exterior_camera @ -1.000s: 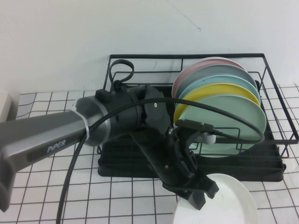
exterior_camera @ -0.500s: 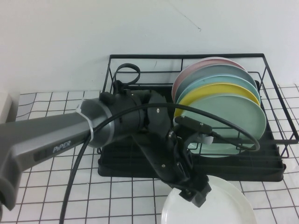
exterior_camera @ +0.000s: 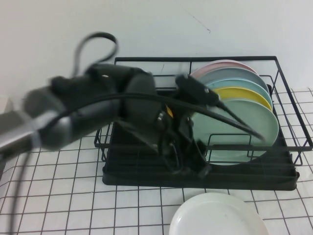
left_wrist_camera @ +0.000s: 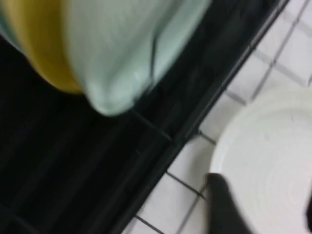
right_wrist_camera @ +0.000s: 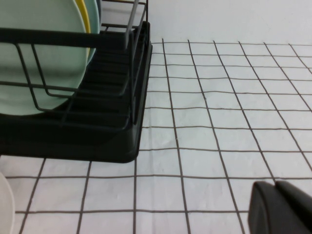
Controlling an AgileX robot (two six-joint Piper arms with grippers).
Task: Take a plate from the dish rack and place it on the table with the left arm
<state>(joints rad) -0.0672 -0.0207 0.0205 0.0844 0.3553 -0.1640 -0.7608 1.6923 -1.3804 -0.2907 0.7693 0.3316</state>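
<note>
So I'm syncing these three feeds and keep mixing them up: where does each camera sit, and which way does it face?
High view: raised on the robot's side, looking down at the dish rack, the plate on the table, and the left arm with the left gripper.
Left wrist view: faces down at rack edge and plate; a dark finger shows.
Right wrist view: low over the table, facing the rack; the right gripper shows.
All share the rack.

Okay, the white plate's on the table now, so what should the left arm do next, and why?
Probably draw the left gripper up and back to its own side. The plate lies flat on the table before the dish rack, and the gripper is open, holding nothing. The right gripper sits low beside the rack.
</note>
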